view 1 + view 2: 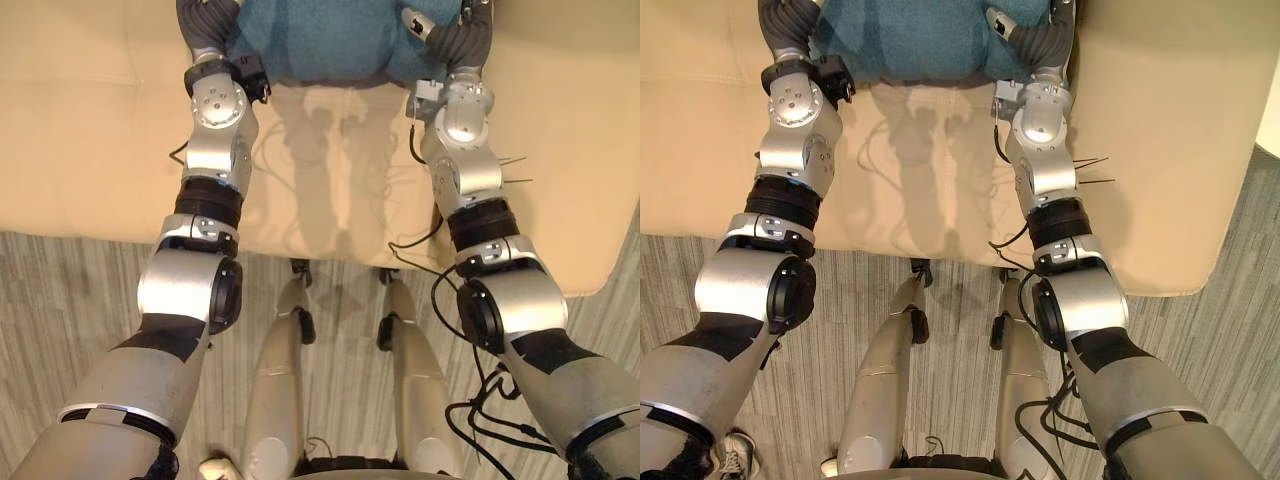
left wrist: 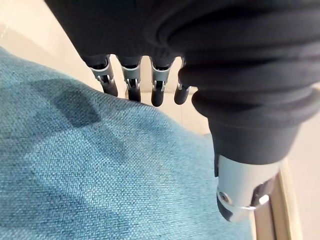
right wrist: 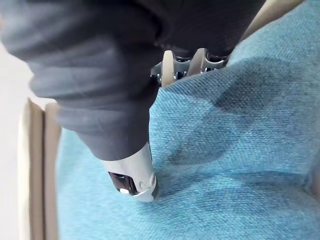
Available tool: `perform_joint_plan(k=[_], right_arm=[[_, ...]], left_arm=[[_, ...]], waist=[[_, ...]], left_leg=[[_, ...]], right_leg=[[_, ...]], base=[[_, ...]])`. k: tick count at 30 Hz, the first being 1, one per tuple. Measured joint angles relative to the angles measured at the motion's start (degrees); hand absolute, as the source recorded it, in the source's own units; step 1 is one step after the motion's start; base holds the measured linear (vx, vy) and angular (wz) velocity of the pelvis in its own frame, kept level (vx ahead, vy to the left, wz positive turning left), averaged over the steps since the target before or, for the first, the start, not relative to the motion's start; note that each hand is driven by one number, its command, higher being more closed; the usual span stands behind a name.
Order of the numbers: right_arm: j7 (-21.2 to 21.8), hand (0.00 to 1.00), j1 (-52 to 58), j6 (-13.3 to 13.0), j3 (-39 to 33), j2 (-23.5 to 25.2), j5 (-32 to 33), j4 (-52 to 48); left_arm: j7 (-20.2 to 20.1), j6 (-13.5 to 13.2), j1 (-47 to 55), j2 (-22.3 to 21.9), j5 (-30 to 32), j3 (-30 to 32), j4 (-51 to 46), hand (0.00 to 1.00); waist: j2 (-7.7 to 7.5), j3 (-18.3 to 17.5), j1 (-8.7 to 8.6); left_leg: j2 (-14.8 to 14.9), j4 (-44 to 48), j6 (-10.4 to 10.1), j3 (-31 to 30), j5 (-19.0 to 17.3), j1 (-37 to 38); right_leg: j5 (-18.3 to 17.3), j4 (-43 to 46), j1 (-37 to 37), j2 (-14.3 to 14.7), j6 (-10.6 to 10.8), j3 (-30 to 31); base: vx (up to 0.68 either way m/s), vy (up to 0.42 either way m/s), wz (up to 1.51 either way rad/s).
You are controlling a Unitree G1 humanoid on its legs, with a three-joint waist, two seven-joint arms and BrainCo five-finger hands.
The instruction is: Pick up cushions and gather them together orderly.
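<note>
Teal cushion (image 1: 310, 40) on beige sofa (image 1: 90, 120) above grey floor (image 1: 60, 290); left hand (image 2: 225, 60) fingers (image 2: 156, 90) straight against it, right hand (image 3: 131, 172) open against it.

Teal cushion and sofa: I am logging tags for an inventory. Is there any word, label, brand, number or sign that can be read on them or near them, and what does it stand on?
None: no word, label, number or sign can be read on the teal cushion, the cream sofa or the grey floor.
</note>
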Motion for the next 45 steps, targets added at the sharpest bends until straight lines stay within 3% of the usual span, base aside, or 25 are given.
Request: perform_joint_plan(k=[5, 9, 11, 14, 17, 19, 22, 26, 29, 30, 32, 33, 35, 36, 37, 39, 40, 41, 42, 43, 45], right_arm=[[4.45, 0.0, 18.88, -1.97, 3.95, -3.34, -0.1, -17.95], [8.15, 0.0, 38.12, -2.97, 4.44, -4.29, -1.43, -27.59], [10.93, 0.0, 48.89, -3.41, 4.5, -3.62, -2.47, -27.92], [15.85, 0.0, 63.72, -3.39, 3.14, -1.32, -5.39, -24.94], [18.49, 0.0, 70.29, -3.35, 0.68, 0.92, -8.15, -17.35], [20.0, 0.0, 73.89, -3.22, -1.86, 2.22, -10.27, -10.42], [21.04, 0.0, 77.27, -2.73, -3.92, 2.7, -10.91, -1.9], [21.53, 0.0, 79.67, -2.01, -4.89, 2.74, -12.6, 4.98], [22.1, 0.0, 79.73, -2.04, -4.45, 2.47, -12.7, 6.37], [22.16, 0.0, 79.49, -2.05, -4.1, 1.94, -12.91, 6.95], [22.13, 0.0, 78.04, -1.66, -3.08, 1.95, -14.34, 8.62], [22.09, 0.0, 78.76, -1.7, -2.88, 2.11, -14.62, 9.92], [22.16, 0.0, 78.17, -1.67, -2.77, 2.01, -14.96, 11.06], [22.06, 0.0, 77.19, -1.67, -2.88, 1.73, -15.92, 11.33], [21.91, 0.0, 76.15, -1.47, -3.06, 1.23, -16.63, 11.82], [21.55, 0.0, 72.78, -1.24, -2.99, -1.05, -17.0, 11.5], [21.45, 0.0, 71.68, -1.11, -2.99, -1.52, -17.0, 11.46], [20.8, 0.0, 70.19, -0.83, -3.0, -2.43, -16.99, 11.47], [20.48, 0.0, 70.65, -0.74, -3.39, -2.67, -16.93, 11.28], [20.32, 0.0, 70.85, -0.71, -3.82, -2.66, -16.87, 11.1], [19.77, 0.0, 71.09, -0.22, -4.61, -2.62, -16.78, 10.2]], left_arm=[[-0.08, -1.74, 17.1, 5.63, 0.0, -2.59, -17.04, 0.0], [-3.04, -4.25, 36.41, 5.17, 0.01, -2.61, -28.87, 0.0], [-5.44, -4.85, 47.4, 2.49, 0.14, -2.71, -30.49, 0.0], [-10.14, -4.37, 64.14, -1.55, 1.24, -2.77, -29.83, 0.0], [-13.94, -3.96, 71.96, -3.16, 3.54, -2.74, -23.41, 0.0], [-16.94, -2.41, 76.39, -4.11, 6.14, -2.48, -16.43, 0.0], [-19.06, -2.17, 80.41, -4.87, 9.75, -2.06, -10.51, 0.0], [-20.18, -2.17, 82.67, -4.94, 13.65, -1.58, -5.13, 0.0], [-20.13, -2.2, 83.51, -4.8, 14.12, -1.61, -5.33, 0.0], [-20.15, -2.23, 83.49, -5.06, 14.11, -1.46, -5.83, 0.0], [-20.04, -2.17, 83.65, -5.09, 14.08, -0.46, -6.15, 0.0], [-19.98, -2.16, 84.3, -5.11, 13.95, -0.37, -6.55, 0.0], [-19.98, -2.0, 85.37, -5.01, 13.82, 0.16, -7.74, 0.0], [-19.85, -1.53, 85.67, -5.27, 13.73, 0.44, -9.18, 0.0], [-19.8, -1.15, 85.52, -5.77, 13.53, 0.93, -9.58, 0.0], [-19.86, -1.04, 85.13, -9.26, 13.38, 0.63, -11.26, 0.0], [-19.83, -0.98, 84.75, -9.73, 13.37, 0.44, -11.15, 0.0], [-19.83, -0.55, 83.95, -10.42, 13.36, -0.16, -10.85, 0.0], [-19.8, -0.56, 83.51, -10.52, 13.28, -0.5, -10.88, 0.0], [-19.81, -0.56, 83.31, -10.5, 13.3, -0.48, -10.94, 0.0], [-19.78, -0.55, 83.23, -10.48, 13.29, -0.42, -10.93, 0.0]], waist=[[-0.06, -0.03, 0.27], [-0.35, -0.52, 0.16], [-1.11, -4.41, 0.12], [-3.67, -8.28, -0.07], [-4.59, -12.63, -1.19], [-4.56, -15.27, -1.8], [-4.41, -18.22, -2.59], [-4.49, -19.4, -2.68], [-4.59, -19.73, -2.95], [-4.07, -19.76, -2.61], [-3.89, -19.04, -2.97], [-4.58, -19.33, -2.97], [-6.38, -20.31, -2.16], [-7.28, -20.17, -1.33], [-7.47, -20.12, -0.99], [-4.95, -18.84, 0.69], [-4.2, -18.14, 0.58], [-1.99, -16.51, -0.07], [-2.0, -16.22, -0.16], [-1.93, -16.17, -0.16], [-1.96, -16.17, -0.04]], left_leg=[[1.17, 1.61, -0.79, -0.2, -2.12, 7.14], [1.6, 3.52, -0.9, -0.2, -5.02, 13.4], [1.46, 3.81, -1.17, -0.04, -6.98, 14.73], [1.35, 2.84, -1.5, 0.85, -8.75, 20.17], [0.99, 2.5, -1.5, 1.68, -9.8, 23.03], [0.36, 0.44, -1.4, 2.58, -10.18, 28.02], [-0.49, -1.92, -1.4, 3.31, -10.43, 32.36], [-0.63, -3.42, -1.36, 5.9, -10.57, 36.57], [-0.3, 1.54, -0.18, 7.52, -11.87, 33.87], [1.5, 2.1, 0.75, 8.52, -12.19, 32.71], [2.28, 3.57, 0.9, 8.29, -12.29, 32.41], [2.2, 4.39, 0.9, 7.62, -12.28, 32.8], [2.21, 6.16, 0.6, 7.5, -12.09, 31.72], [2.58, 8.13, -0.07, 7.45, -11.59, 30.02], [2.7, 8.27, -0.5, 7.36, -10.67, 29.04], [5.11, 5.27, -2.12, 7.95, -6.32, 26.17], [5.51, 4.64, -2.29, 7.87, -5.14, 25.59], [6.62, 2.68, -3.19, 6.95, -2.48, 25.62], [6.39, 0.05, -5.45, 5.15, 0.42, 25.99], [6.42, 1.4, -4.92, 4.68, -0.23, 25.89], [5.7, 7.89, -1.81, 4.93, -4.08, 25.65]], right_leg=[[-2.21, 0.98, 7.43, 0.84, -0.07, -0.25], [-5.09, 2.85, 13.52, 1.07, 0.15, -0.19], [-6.22, 2.57, 14.92, 1.14, 0.09, 0.07], [-7.29, 1.2, 19.87, 1.15, 0.34, 1.16], [-7.83, 0.41, 22.65, 0.96, 1.09, 1.55], [-8.86, 0.41, 26.02, 0.77, 1.82, 2.67], [-9.72, -0.44, 29.42, 0.19, 2.11, 3.15], [-10.03, -0.27, 31.08, -0.05, 2.47, 5.56], [-9.85, 3.33, 28.45, -0.45, 3.16, 6.33], [-9.81, 4.92, 27.08, 0.31, 5.18, 6.37], [-19.79, 29.64, 21.26, -1.47, 3.34, 2.49], [-23.62, 42.18, 21.24, -3.11, 5.08, 1.5], [-25.42, 48.38, 24.05, -4.4, 7.61, 1.52], [-29.45, 44.23, 26.19, -4.18, 8.85, 1.44], [-30.78, 40.96, 26.4, -3.45, 6.75, 0.45], [-32.97, 30.17, 27.47, 0.07, 2.36, -0.96], [-33.11, 28.46, 27.56, 0.87, 0.52, -1.04], [-31.32, 27.09, 27.63, 2.55, -1.74, -2.11], [-29.89, 25.91, 27.19, 2.69, -3.39, -3.04], [-29.48, 25.33, 26.95, 2.56, -3.93, -3.43], [-28.54, 23.55, 26.76, 2.0, -4.7, -3.55]], base=[[0.0, -0.066, -0.01], [0.06, -0.045, -0.03], [0.09, -0.032, -0.07], [0.12, -0.019, -0.12], [0.09, 0.004, -0.1], [0.1, 0.012, -0.18], [0.08, 0.027, -0.1], [0.03, 0.039, -0.23], [-0.03, 0.059, -0.29], [-0.1, 0.023, -0.3], [-0.15, -0.052, 0.01], [-0.13, -0.076, 0.26], [-0.11, -0.194, 0.11], [-0.16, -0.249, -0.04], [-0.16, -0.19, -0.2], [-0.22, -0.115, -0.44], [-0.36, -0.187, -0.26], [-0.47, -0.204, 0.08], [-0.46, -0.197, 0.19], [-0.36, -0.134, 0.19], [-0.27, -0.089, 0.05]])
